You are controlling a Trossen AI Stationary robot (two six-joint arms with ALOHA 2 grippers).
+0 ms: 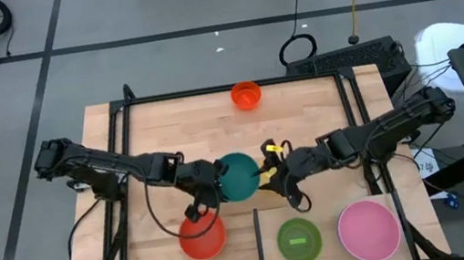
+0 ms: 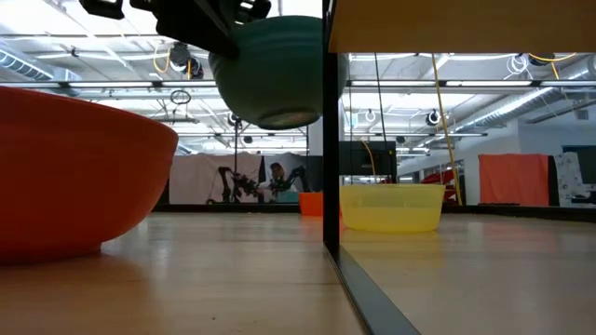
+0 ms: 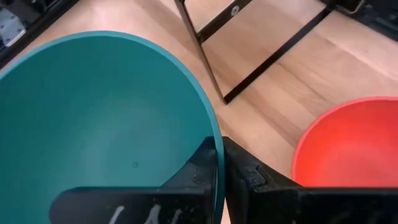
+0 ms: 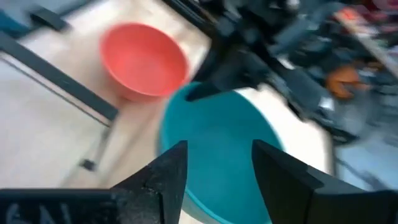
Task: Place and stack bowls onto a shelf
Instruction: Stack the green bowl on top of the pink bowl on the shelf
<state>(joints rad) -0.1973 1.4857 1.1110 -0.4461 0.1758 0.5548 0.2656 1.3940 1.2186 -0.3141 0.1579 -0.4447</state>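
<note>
Aloft, teal bowl (image 1: 239,175) in left pincer (image 3: 219,163).

Teal bowl (image 3: 106,118): smooth plastic, soft satin sheen inside, duller outside. Red bowl (image 3: 354,149): smooth plastic, faintly glossy at the rim. Yellow bowl (image 2: 391,207): thin, slightly translucent plastic. Pink bowl (image 1: 369,229) and green bowl (image 1: 298,239), at 5 o'clock on the raised shelf: plain smooth plastic. Tabletop (image 1: 186,128): pale butcher-block wood, lightly polished, strips visible. Divider (image 2: 331,140): dark, matt, metal-looking. Left gripper (image 3: 219,180) fingers: matt black plastic.
</note>
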